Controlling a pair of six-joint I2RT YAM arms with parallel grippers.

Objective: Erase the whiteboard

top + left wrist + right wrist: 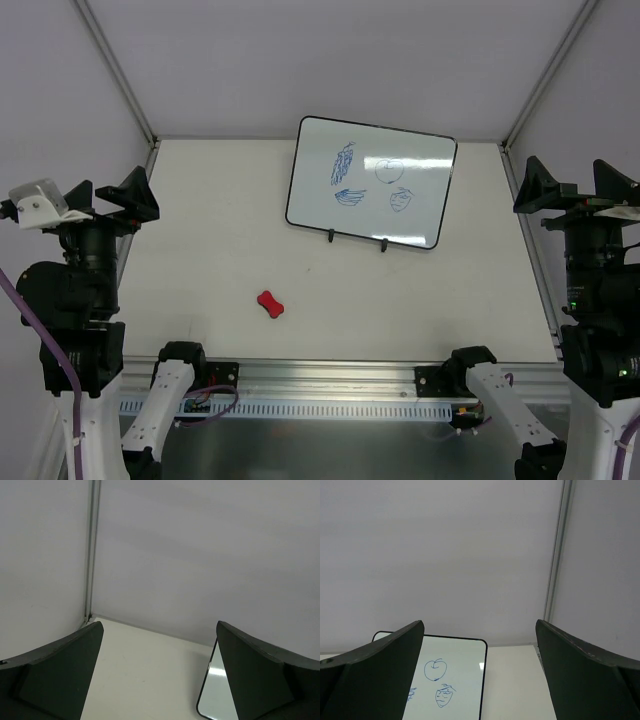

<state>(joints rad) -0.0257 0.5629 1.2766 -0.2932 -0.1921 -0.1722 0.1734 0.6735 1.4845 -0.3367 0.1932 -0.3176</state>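
Dark left fingers [60, 675] stand wide apart and hold nothing. They hang up high by the left edge of the desk [200, 250]. The right fingers [375, 675] are wide apart too, with nothing between them, up high by the right edge. Both pairs point toward the back wall.

Between the right fingers you can see the whiteboard [460, 680]. From the left fingers, only one corner of it shows, down low on the right.

From above, the whiteboard stands at the back of the desk, a bit right of the middle, on two little black feet. It is turned a little crooked. It has blue drawings [365, 180] on it: an apple, a face and some scribbles.

A small red eraser [271, 304] shaped like a bone lies on the desk, closer to the arms and left of the middle. It is well apart from the whiteboard and from both pairs of fingers.
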